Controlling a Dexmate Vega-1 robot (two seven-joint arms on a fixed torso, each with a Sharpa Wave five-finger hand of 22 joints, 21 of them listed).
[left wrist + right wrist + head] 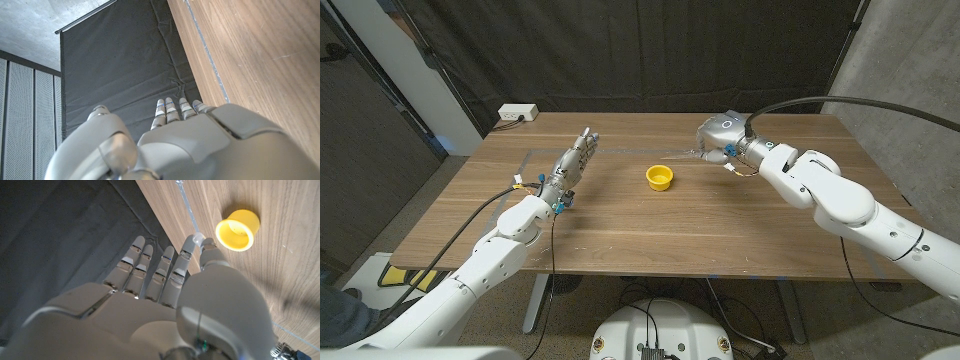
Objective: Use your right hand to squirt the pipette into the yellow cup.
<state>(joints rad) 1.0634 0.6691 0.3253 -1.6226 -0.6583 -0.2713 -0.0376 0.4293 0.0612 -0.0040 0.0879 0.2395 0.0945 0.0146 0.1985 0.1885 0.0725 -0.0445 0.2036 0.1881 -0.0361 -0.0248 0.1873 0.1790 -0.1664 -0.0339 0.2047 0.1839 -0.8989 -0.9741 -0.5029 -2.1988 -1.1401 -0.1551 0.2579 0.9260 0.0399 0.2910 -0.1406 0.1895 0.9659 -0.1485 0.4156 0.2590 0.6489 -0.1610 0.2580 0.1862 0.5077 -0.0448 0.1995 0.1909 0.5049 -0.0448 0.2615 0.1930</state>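
The yellow cup (660, 177) stands upright and empty-looking near the table's middle; it also shows from the right wrist (238, 229). My right hand (718, 135) hovers over the far part of the table, to the right of the cup and beyond it. Its thumb presses against a finger, pinching a long clear pipette (198, 236); the other fingers (135, 255) reach out straight. A long stretch of the pipette (697, 152) pokes out on the cup's side. My left hand (573, 160) stays at the table's left with straight fingers (172, 107), holding nothing.
A white power strip (517, 113) lies at the far left corner. Thin tape lines (205, 50) run along the wooden table (620, 230) near its far edge. A black curtain (650, 50) hangs behind. The right arm's cable (820, 100) arcs above the table.
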